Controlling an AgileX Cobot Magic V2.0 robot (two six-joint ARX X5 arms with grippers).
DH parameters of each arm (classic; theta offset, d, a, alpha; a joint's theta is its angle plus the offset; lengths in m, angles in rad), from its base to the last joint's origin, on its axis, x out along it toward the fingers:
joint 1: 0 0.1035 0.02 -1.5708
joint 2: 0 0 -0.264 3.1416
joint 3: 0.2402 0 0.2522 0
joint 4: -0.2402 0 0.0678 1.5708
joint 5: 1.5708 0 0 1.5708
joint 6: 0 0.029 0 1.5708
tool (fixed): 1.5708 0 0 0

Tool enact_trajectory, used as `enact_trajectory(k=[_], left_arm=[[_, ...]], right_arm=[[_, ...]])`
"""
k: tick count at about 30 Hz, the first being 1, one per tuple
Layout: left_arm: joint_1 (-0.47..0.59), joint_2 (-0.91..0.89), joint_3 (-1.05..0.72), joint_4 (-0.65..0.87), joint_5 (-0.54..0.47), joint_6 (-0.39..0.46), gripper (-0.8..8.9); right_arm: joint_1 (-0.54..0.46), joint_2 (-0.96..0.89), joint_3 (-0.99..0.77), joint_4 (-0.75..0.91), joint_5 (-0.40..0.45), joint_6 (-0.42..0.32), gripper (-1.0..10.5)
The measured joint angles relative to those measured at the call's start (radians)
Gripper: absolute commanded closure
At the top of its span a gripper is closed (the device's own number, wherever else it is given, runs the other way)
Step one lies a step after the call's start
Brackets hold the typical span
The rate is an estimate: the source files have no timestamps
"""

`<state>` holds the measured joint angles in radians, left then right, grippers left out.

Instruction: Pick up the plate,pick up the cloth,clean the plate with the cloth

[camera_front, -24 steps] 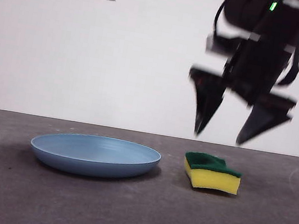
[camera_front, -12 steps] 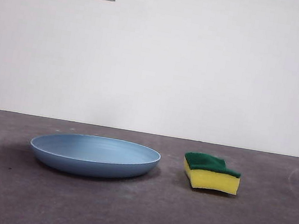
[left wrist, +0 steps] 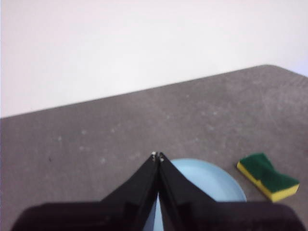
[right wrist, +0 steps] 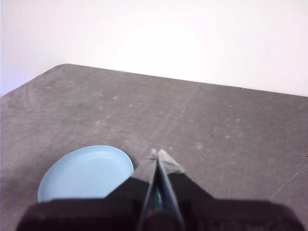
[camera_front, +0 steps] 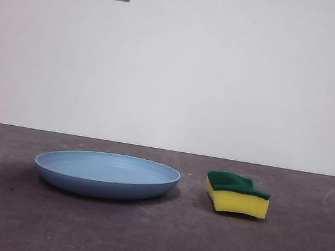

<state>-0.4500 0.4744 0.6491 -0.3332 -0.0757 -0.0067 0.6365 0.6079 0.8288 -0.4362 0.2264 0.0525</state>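
Currently: one plate [camera_front: 107, 174], one cloth [camera_front: 237, 194], two idle grippers.
Plate and cloth rest just apart on the table [camera_front: 149, 243], well inside its edges. Left gripper [left wrist: 157, 156] hangs clenched and empty high up and back from the plate; right gripper [right wrist: 158, 154], likewise closed on nothing, hangs high up too, off to the plate's side, so left seems nearer it.

Light-blue plate [camera_front: 106, 175], sponge [camera_front: 237, 194] yellow with a dark green top layer, speckled dark grey bench [camera_front: 149, 243], plain white wall [camera_front: 176, 69], black pincers [left wrist: 158, 155]
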Motion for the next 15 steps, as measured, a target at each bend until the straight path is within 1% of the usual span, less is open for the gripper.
enact_trajectory(k=[3, 5, 9, 15], left_arm=[[0.0, -0.053, -0.099, 0.046, 0.001, -0.005, 8.22], [0.0, -0.064, -0.111, 0.054, 0.005, -0.012, 8.18], [0.0, -0.07, -0.105, 0.065, 0.006, -0.013, 8.17], [0.0, -0.07, -0.105, -0.002, 0.0, -0.013, 8.17]], right_arm=[[0.017, -0.072, -0.137, 0.077, 0.036, -0.001, 9.6], [0.018, -0.091, -0.195, 0.076, 0.039, -0.001, 9.6], [0.018, -0.068, -0.21, 0.031, 0.039, 0.014, 9.5], [0.018, -0.071, -0.21, -0.019, 0.037, 0.023, 9.5]])
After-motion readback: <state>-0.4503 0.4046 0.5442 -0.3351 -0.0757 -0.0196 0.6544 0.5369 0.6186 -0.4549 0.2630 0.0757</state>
